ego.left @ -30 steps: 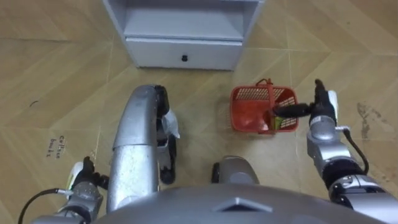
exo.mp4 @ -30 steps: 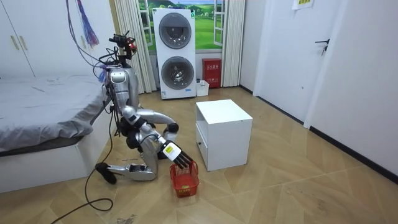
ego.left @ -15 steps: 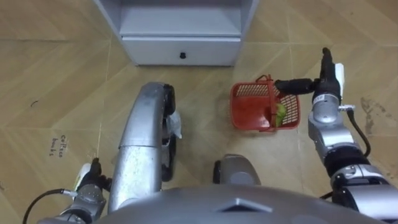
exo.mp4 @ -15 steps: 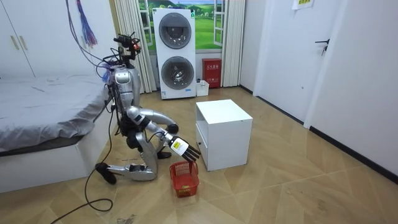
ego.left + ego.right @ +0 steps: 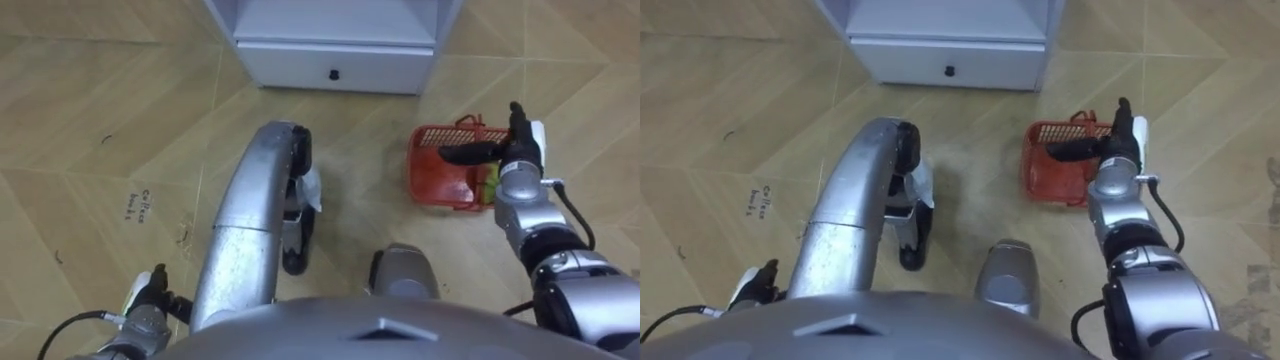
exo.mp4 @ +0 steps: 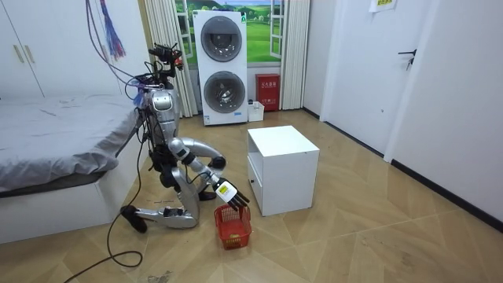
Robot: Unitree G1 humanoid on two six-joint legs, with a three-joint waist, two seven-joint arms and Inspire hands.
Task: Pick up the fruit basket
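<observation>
Fruit basket (image 5: 440,172), red and meshed, sits on the wood floor (image 5: 100,80) just beneath the robot's right hand (image 5: 520,165). That hand is over the basket's right edge, fingers straight and wide, thumb stretched leftward across the top, gripping nothing. A yellow-green fruit (image 5: 490,186) lies inside, right below the palm. Beyond the fingertips stands a white cabinet (image 5: 335,62). The robot kneels beside a bed (image 6: 55,149), its left hand (image 5: 148,298) low at its side; I cannot tell that hand's state.
</observation>
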